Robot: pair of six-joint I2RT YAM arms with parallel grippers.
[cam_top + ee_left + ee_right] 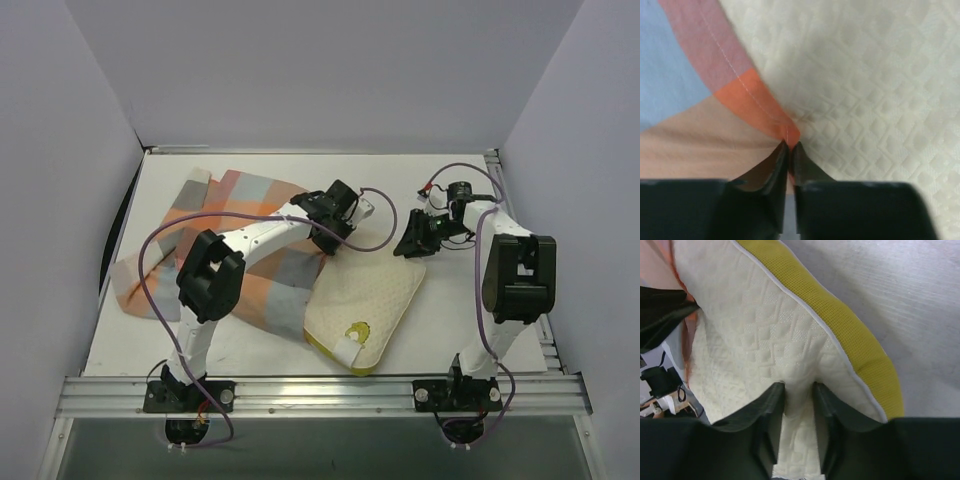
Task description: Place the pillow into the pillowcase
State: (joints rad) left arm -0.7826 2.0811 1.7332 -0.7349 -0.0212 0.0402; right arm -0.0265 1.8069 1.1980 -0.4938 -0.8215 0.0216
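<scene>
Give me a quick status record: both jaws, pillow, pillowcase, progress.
left jaws: closed on the pillowcase hem, at an orange patch
right jaws: pinching a fold of the pillow near its yellow edge
pillow: on the table, right of the pillowcase, almost all outside it
pillowcase: rumpled, spread at left
progress: insertion barely begun

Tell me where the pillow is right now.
In the top view the pillow lies right of centre, its left edge against the pillowcase, its far corner in the right gripper.
</scene>
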